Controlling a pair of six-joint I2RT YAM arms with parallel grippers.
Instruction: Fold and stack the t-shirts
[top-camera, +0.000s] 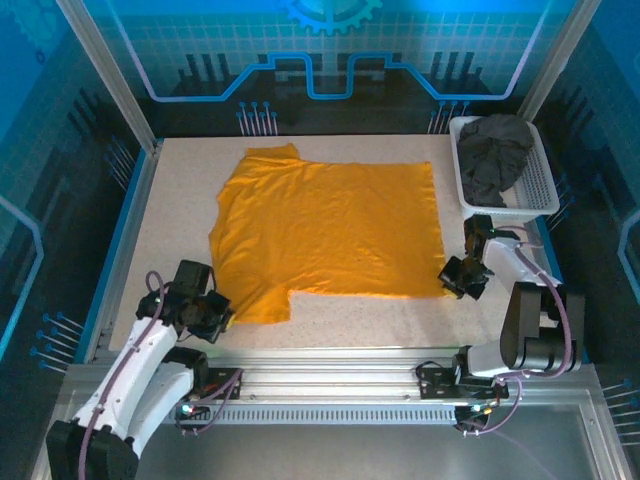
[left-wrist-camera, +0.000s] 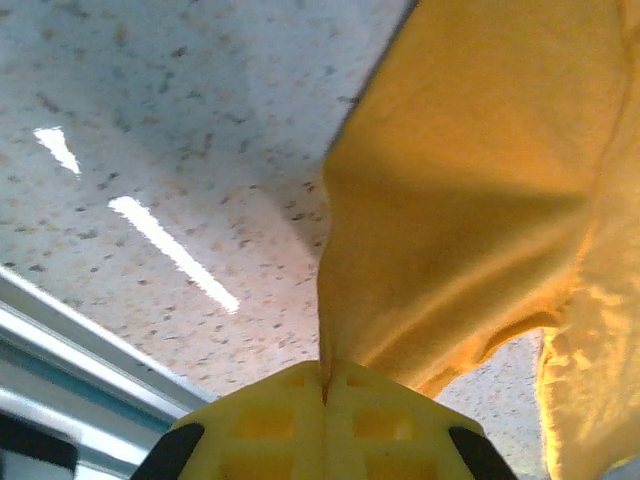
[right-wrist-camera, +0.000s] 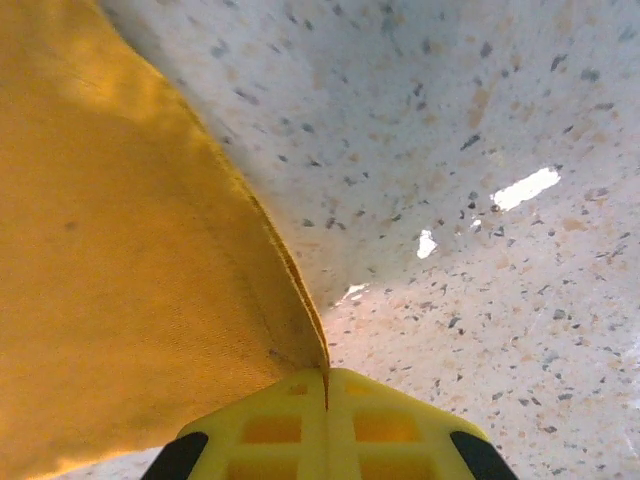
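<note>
- The left gripper (left-wrist-camera: 325, 372) was clamped together on a bunched fold of the orange-yellow t-shirt (left-wrist-camera: 470, 180). The cloth rose in a taut ridge out of the seam between the yellow fingers (left-wrist-camera: 390, 415).
- The right gripper (right-wrist-camera: 327, 372) was closed just as tightly, with the shirt's hemmed corner pinched in the seam between its fingers.
- Seen from above, the left gripper sat at the shirt's near-left corner and the right one at its near-right corner, both low over the table (top-camera: 170, 210).
- Between them the shirt lay spread and lightly wrinkled across the middle of the speckled tabletop, one sleeve reaching toward the far left.
- A white mesh basket (top-camera: 541, 190) stood at the far right corner, just beyond the right gripper and beside the shirt's right edge without touching it.
- The charcoal t-shirt (top-camera: 495, 155) lay crumpled in a heap inside that basket.
- From above, each gripper's dark body covered most of its fingertips and the pinched corner beneath.
- In the wrist views the fingers were cut off at the bottom edge, and how much cloth sat inside each grip could not be told.
- The charcoal shirt's sleeves and neckline could not be made out in the heap.
</note>
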